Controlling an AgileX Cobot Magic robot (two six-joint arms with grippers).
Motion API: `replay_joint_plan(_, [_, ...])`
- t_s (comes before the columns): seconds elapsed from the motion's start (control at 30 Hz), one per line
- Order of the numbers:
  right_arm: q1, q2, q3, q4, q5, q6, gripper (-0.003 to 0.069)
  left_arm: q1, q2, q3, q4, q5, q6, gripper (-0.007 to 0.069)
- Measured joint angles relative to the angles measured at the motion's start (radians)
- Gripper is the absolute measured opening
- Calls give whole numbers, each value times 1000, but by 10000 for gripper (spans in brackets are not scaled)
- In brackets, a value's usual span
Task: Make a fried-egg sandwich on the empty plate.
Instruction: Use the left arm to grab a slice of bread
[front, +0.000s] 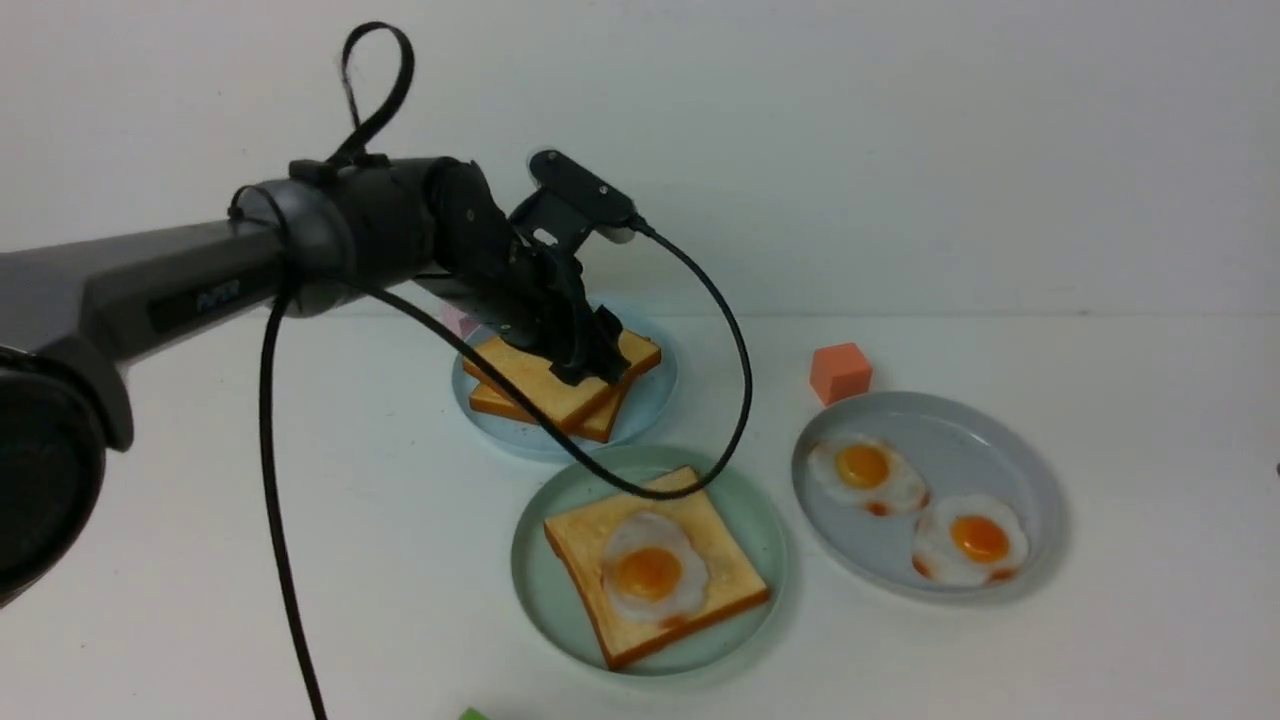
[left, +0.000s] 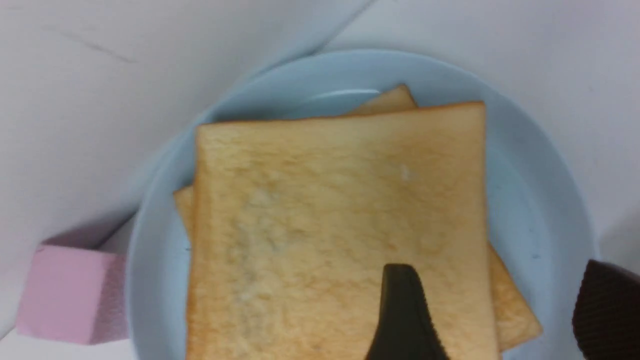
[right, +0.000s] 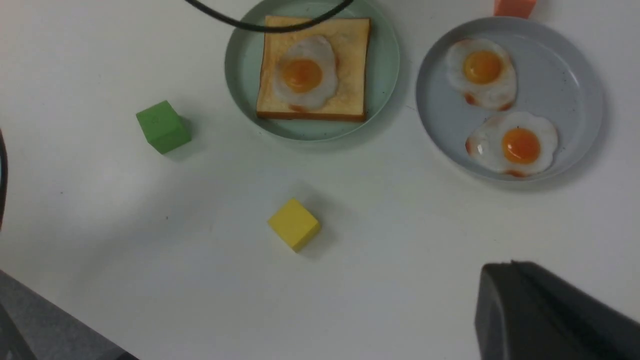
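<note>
Front view: the left gripper (front: 600, 350) spreads wide over smooth, square, brown-crusted toast (front: 540, 385).

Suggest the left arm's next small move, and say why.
I'd ease the left gripper down, jaws open, around the near edge of the top toast slice. One finger appears over the bread and the other beyond its edge, while the slice on the green plate already carries a fried egg but no top slice.
</note>
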Motion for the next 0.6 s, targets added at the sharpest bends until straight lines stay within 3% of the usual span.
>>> replay_joint_plan(0.3, [0,0,0,-1,2,0,18,-19,34,0,149,-21,-144,451])
replay_joint_plan(0.6, [0,0,0,-1,2,0,24,-15,93,0,214,-62,-180,451])
